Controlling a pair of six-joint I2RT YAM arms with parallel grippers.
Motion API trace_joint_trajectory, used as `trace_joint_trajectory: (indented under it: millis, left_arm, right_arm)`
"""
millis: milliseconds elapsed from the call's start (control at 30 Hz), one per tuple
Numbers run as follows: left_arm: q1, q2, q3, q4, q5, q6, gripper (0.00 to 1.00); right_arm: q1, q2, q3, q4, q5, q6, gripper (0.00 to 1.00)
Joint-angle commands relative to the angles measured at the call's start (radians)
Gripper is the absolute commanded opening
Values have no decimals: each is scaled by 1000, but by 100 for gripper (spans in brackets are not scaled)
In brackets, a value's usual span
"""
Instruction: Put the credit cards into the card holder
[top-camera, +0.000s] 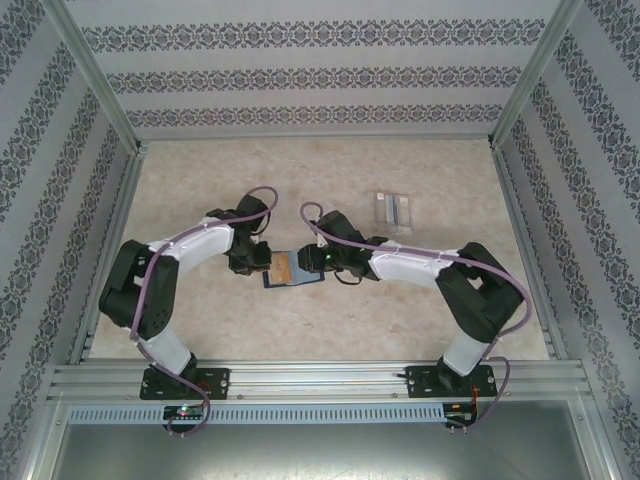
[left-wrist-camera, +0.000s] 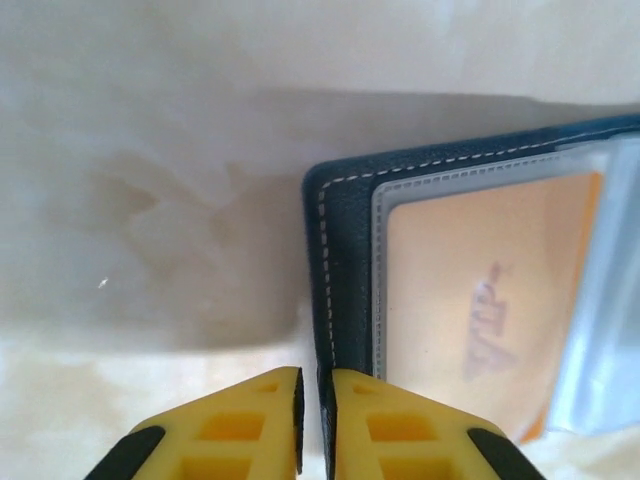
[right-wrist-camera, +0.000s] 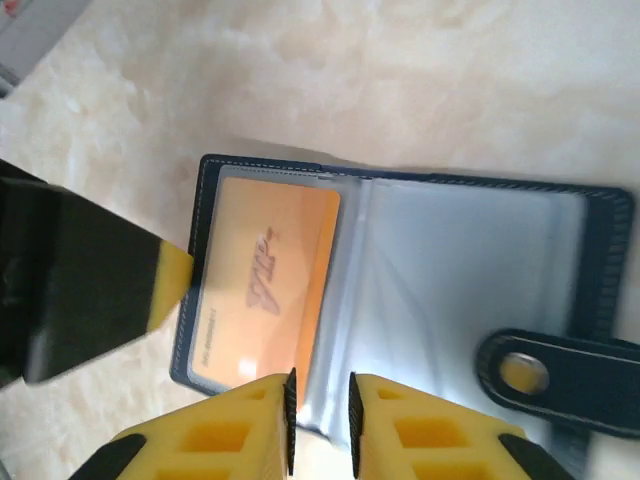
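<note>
Card holder lies open mid-table, hemmed in tight. Left gripper at its left edge, right gripper at its right edge: no side passage. Strips of table just beyond and just before holder bare, passable. Purple cables loop above both wrists, narrowing far approach. Clear box far right, well apart from holder. Far-left corner and near edge free. Patterned walls and metal posts bound both sides.

Table: pale beige marbled top, evenly lit (soft shadows only). Walls: white with dark floral bands, on three sides. Aluminium posts at the back corners. Aluminium rail along the near edge.
</note>
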Motion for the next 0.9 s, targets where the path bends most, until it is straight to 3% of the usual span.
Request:
trace_joint_trajectory:
  millis: [0, 167, 400, 533, 733, 867]
  left_arm:
    - [12, -68, 45, -120, -107, 23, 20]
    - [11, -141, 49, -167, -147, 30, 28]
    - [12, -224, 16, -153, -153, 30, 45]
    - [12, -250, 11, -160, -154, 30, 63]
    - [13, -289, -8, -152, -184, 23, 89]
    - [11, -315, -54, -116, -155, 11, 97]
  right_arm:
    - [-30, -91, -27, -93, 148, -74, 26]
    - [-110, -199, -19, -186, 318, -173, 30]
    - [-247, -230, 95, -325, 624, -349, 50]
    - [-358, -162, 188, -407, 552, -421, 56]
    - [-384, 10, 328, -517, 579, -449, 67]
    - [-413, 65, 359, -528, 542, -438, 70]
